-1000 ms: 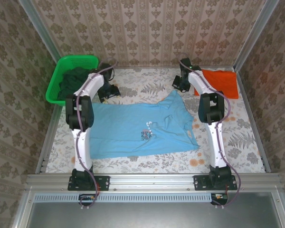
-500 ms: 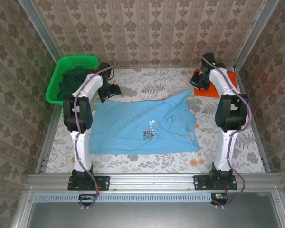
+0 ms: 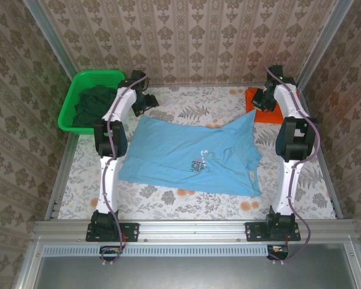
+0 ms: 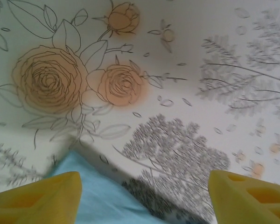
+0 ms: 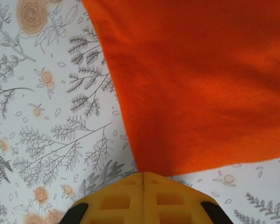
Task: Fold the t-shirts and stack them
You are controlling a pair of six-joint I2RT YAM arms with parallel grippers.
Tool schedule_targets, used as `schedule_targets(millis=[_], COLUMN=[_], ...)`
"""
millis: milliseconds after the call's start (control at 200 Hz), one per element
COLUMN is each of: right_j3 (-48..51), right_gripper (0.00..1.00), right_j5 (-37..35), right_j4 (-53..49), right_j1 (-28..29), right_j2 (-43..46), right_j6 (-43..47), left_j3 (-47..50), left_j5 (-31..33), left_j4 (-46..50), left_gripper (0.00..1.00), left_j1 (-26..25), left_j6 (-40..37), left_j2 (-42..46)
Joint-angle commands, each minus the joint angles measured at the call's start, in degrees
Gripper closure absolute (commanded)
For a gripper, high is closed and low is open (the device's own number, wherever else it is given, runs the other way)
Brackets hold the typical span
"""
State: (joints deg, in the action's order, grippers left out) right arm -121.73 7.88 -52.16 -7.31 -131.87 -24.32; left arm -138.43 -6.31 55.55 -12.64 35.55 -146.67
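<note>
On the flowery table (image 3: 168,99), the blue shirt (image 3: 180,150) lies long from left to right. Its far left corner sits just under my left gripper (image 4: 142,189), jaws apart. My right gripper (image 5: 144,179) is squeezed together by the orange shirt (image 5: 200,84).

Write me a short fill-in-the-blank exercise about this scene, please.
1. The spread-out t-shirt is light ____.
2. The right hand is ____, at a corner of the orange-red t-shirt.
3. The green basket stands at the far ____ corner of the table.
4. The left hand is ____, its yellow fingers wide apart.
Missing words: blue; shut; left; open.
</note>
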Motion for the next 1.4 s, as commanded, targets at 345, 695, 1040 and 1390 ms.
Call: schedule_targets(millis=[345, 695, 1040, 1390], right_j3=[-13.22, -13.57, -13.71, -13.71], right_gripper=[1.00, 1.00, 1.00, 1.00], right_j5=[0.82, 1.87, 1.79, 2.14], right_j4=[-8.57, -8.20, -8.67, -8.73], right_j1=[0.37, 1.14, 1.59, 2.22], right_j2=[-7.30, -7.96, -7.61, -7.45], right_j6=[3.13, 2.51, 2.60, 2.27], left_j3=[-8.93, -3.43, -2.91, -1.04], left_j5=[1.59, 0.18, 1.53, 5.33], left_j4=[-0.10, 1.34, 3.32, 6.90], left_gripper=[0.34, 0.44, 0.57, 0.49], left_j1=[0.95, 0.14, -1.32, -1.83], left_j6=[-5.88, -11.14, -14.09, -17.18], left_j2=[-8.04, -5.51, -5.82, -3.10])
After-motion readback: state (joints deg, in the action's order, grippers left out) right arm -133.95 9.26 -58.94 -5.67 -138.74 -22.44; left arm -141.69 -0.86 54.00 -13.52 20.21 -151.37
